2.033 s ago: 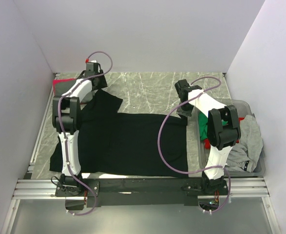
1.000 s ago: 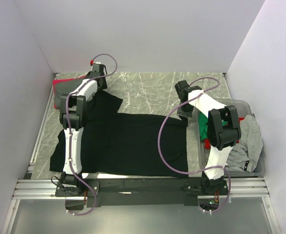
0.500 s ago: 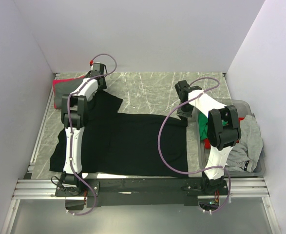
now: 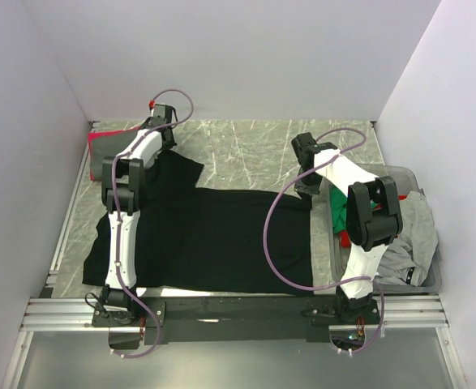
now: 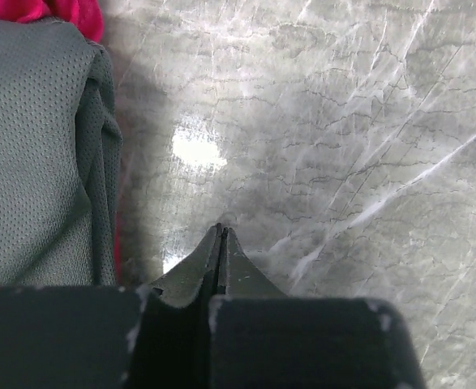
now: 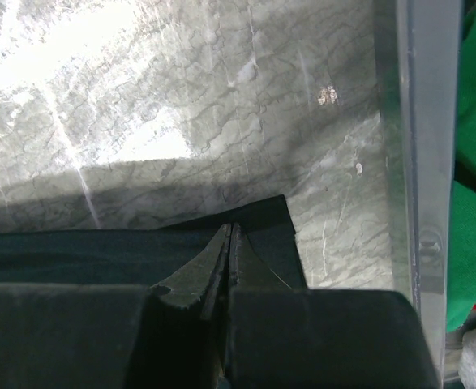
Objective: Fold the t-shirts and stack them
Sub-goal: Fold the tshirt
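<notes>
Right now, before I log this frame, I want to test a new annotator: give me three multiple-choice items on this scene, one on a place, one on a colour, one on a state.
1. Where does the folded grey t-shirt lie?
A. on the floor below the table
B. at the far left corner of the table, on red cloth
C. draped over the back wall

2. What colour is the spread t-shirt in the middle of the table?
A. green
B. grey
C. black

3. How do the left jaws stand?
A. shut
B. wide open
C. half open

Answers:
1 B: the top view shows it at the far left, with red showing at its edge.
2 C: the cloth spread between the arms is plainly black.
3 A: the left wrist view shows the tips pressed together, with bare table beyond them.
</notes>
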Available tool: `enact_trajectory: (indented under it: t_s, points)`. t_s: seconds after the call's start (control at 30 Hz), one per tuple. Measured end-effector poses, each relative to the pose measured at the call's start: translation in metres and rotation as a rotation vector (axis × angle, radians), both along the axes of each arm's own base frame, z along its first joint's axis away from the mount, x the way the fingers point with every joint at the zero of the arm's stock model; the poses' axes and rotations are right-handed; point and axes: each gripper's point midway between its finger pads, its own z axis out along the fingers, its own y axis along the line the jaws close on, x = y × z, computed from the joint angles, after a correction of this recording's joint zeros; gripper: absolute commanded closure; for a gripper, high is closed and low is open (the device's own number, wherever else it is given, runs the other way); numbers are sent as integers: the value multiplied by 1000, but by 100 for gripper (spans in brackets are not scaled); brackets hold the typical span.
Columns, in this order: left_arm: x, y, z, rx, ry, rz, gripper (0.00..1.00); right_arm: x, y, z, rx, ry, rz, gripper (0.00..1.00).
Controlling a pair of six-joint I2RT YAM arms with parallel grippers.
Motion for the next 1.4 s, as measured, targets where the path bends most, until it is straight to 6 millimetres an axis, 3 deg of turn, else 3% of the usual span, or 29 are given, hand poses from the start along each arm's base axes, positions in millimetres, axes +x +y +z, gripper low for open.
enact_trajectory:
  t_s: [0.37,0.6,1.0,1.23,1.4]
  points:
    - [-2,-10,4,-90,-22,-7,100,5,1,8,-1,-16,-1,100]
    - [6,-17,24,-183,-72,-1,100,22,2,25,-2,-63,-4,100]
    - [26,-13,55,-275,-169,-40,100,53,1,30,-12,-72,-20,100]
    - [35,-21,83,-348,-240,-97,100,74,-6,47,-12,-108,-40,100]
    - [16,-27,125,-411,-308,-164,100,79,-11,53,-10,-125,-42,100]
